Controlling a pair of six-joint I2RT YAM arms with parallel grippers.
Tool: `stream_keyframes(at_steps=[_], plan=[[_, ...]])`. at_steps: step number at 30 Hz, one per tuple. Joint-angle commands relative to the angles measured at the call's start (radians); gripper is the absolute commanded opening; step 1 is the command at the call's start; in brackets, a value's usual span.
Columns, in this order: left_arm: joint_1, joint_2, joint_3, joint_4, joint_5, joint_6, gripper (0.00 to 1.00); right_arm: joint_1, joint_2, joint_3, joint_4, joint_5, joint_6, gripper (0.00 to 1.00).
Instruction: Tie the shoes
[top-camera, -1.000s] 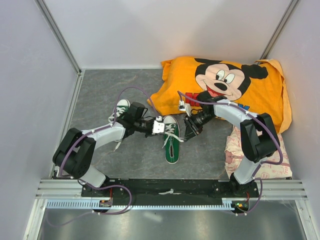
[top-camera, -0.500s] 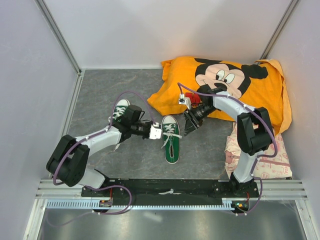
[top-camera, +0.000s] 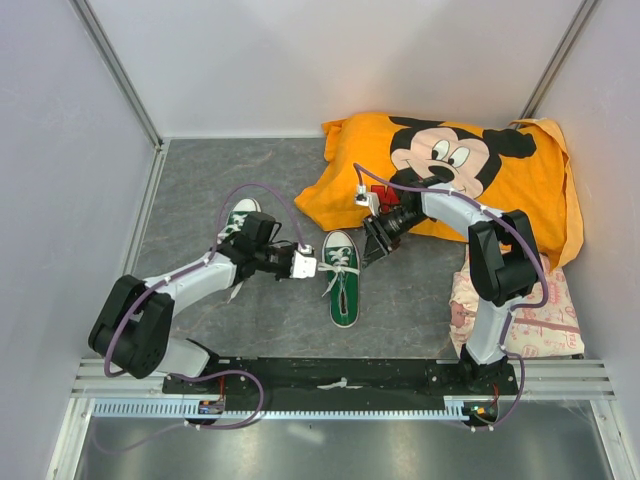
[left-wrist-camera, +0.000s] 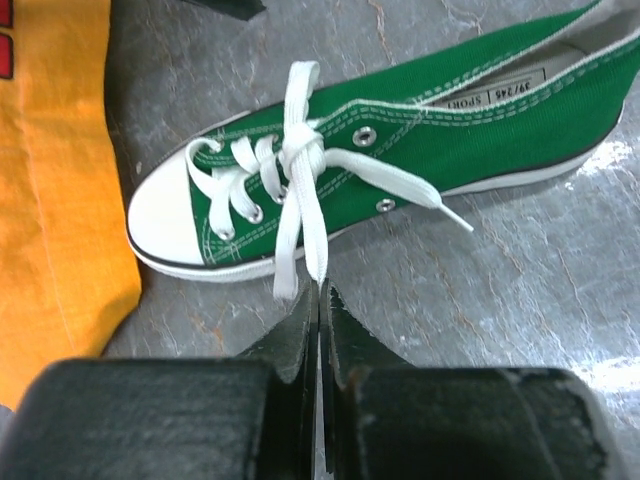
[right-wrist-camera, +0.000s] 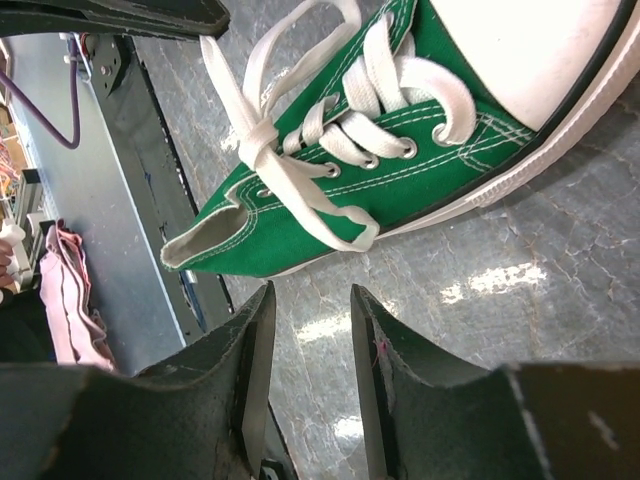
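Top external: the centre shoe (top-camera: 343, 290) lies mid-tabletop (top-camera: 200, 170), green canvas, white toe cap pointing away from the arm bases, heel toward them. Further left, the second shoe (top-camera: 240, 214) is partly hidden behind the left arm. The left gripper (top-camera: 306, 263) is just left of the centre shoe's laced part; the right gripper (top-camera: 372, 246) is just right of its toe. An orange Mickey cloth (top-camera: 450, 170) is heaped far right, its edge near that toe. A pink patterned cloth (top-camera: 525, 310) lies by the right arm's base.

Left wrist: jaws pressed together, low over the tabletop beside the shoe. The white laces (left-wrist-camera: 300, 190) are crossed in one knot over the eyelets, one end loose. The other end reaches down to the jaw tips; it's pinched.

Right wrist: jaws spread, nothing between them, pointed at the shoe's side. A lace end is draped over the canvas.
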Motion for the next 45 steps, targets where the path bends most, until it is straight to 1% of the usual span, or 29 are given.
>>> stream_keyframes(at_steps=[1, 6, 11, 13, 16, 20, 23, 24, 26, 31, 32, 35, 41, 45], plan=[[0.033, -0.054, -0.012, -0.069, 0.001, 0.075, 0.02, 0.005, -0.026, 0.012, 0.054, -0.008, 0.032, 0.44], [0.073, -0.073, -0.032, -0.124, 0.012, 0.154, 0.02, 0.005, -0.001, 0.049, 0.081, -0.009, 0.055, 0.44], [0.102, -0.081, -0.041, -0.149, 0.026, 0.226, 0.02, 0.008, 0.04, 0.096, 0.155, 0.018, 0.092, 0.42], [0.113, -0.079, -0.041, -0.15, 0.027, 0.239, 0.01, 0.014, 0.061, 0.105, 0.185, 0.034, 0.104, 0.42], [0.122, -0.07, -0.032, -0.156, 0.024, 0.247, 0.02, 0.025, 0.091, 0.124, 0.187, 0.037, 0.099, 0.41], [0.129, -0.054, -0.018, -0.195, 0.017, 0.259, 0.01, 0.027, 0.069, 0.096, 0.189, 0.021, 0.104, 0.42], [0.131, -0.058, -0.024, -0.196, 0.02, 0.256, 0.02, 0.028, 0.042, 0.058, 0.19, -0.02, 0.136, 0.46], [0.133, -0.061, -0.026, -0.195, 0.021, 0.253, 0.01, 0.028, 0.033, 0.044, 0.198, -0.034, 0.142, 0.5], [0.131, -0.059, -0.024, -0.198, 0.029, 0.24, 0.02, 0.028, 0.01, -0.003, 0.212, -0.067, 0.162, 0.52], [0.133, -0.048, -0.021, -0.201, 0.027, 0.214, 0.02, 0.03, -0.049, -0.103, 0.304, -0.112, 0.233, 0.54], [0.133, -0.048, -0.021, -0.202, 0.027, 0.213, 0.02, 0.031, -0.056, -0.127, 0.319, -0.114, 0.259, 0.56], [0.133, -0.048, -0.021, -0.215, 0.034, 0.214, 0.02, 0.031, -0.066, -0.148, 0.362, -0.121, 0.291, 0.56], [0.131, -0.042, -0.02, -0.218, 0.043, 0.217, 0.02, 0.033, -0.049, -0.148, 0.417, -0.147, 0.351, 0.54], [0.131, -0.041, -0.021, -0.221, 0.041, 0.213, 0.01, 0.045, -0.05, -0.148, 0.443, -0.106, 0.359, 0.51]])
